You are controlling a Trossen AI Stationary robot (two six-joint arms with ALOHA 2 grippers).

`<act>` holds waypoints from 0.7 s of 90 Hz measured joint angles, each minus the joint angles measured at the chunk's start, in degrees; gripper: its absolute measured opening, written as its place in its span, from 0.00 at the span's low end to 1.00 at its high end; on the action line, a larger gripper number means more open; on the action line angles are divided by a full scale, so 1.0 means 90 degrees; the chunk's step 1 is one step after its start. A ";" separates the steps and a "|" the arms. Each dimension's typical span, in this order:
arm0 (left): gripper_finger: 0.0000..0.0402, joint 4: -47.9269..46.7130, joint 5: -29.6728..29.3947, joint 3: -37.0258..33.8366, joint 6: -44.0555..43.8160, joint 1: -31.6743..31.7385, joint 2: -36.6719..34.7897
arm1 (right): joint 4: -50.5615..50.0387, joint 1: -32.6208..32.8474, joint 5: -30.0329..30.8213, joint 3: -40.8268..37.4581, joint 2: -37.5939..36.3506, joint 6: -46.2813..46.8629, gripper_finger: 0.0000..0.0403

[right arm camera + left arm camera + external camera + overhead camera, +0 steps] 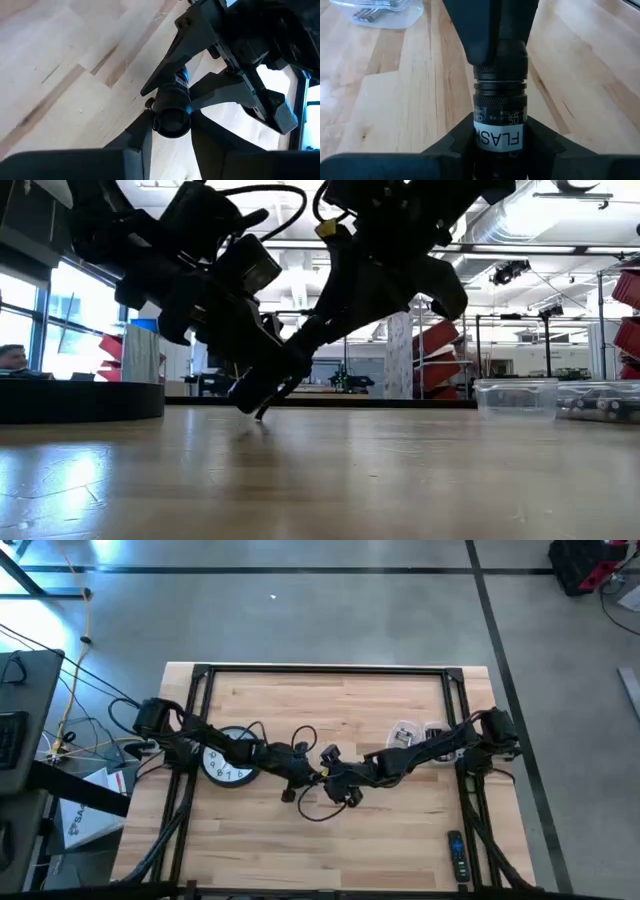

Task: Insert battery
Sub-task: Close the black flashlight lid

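Wooden table centre: both grippers meet, left gripper and right gripper fingers clamped on flashlight.

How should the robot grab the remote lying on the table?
Pinch the remote across its two long sides, near the middle, coming straight down from above. It lies flat and is long and thin, so probably only its narrow width fits between the fingers.
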 joint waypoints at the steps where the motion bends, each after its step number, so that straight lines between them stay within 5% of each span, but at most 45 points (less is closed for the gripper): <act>1: 0.25 0.0001 -0.0005 0.0000 0.0018 0.0000 0.0000 | 0.0000 0.0000 0.0000 0.0000 0.0000 0.0018 0.19; 44: 0.25 0.0049 -0.0809 -0.0012 0.0440 -0.0054 0.0012 | -0.0112 -0.0368 -0.0477 0.0000 -0.0002 0.2823 0.18; 63: 0.25 0.0066 -0.1767 -0.0015 0.0933 -0.0297 0.0014 | -0.0111 -0.0605 -0.0743 -0.0001 -0.0005 0.4451 0.18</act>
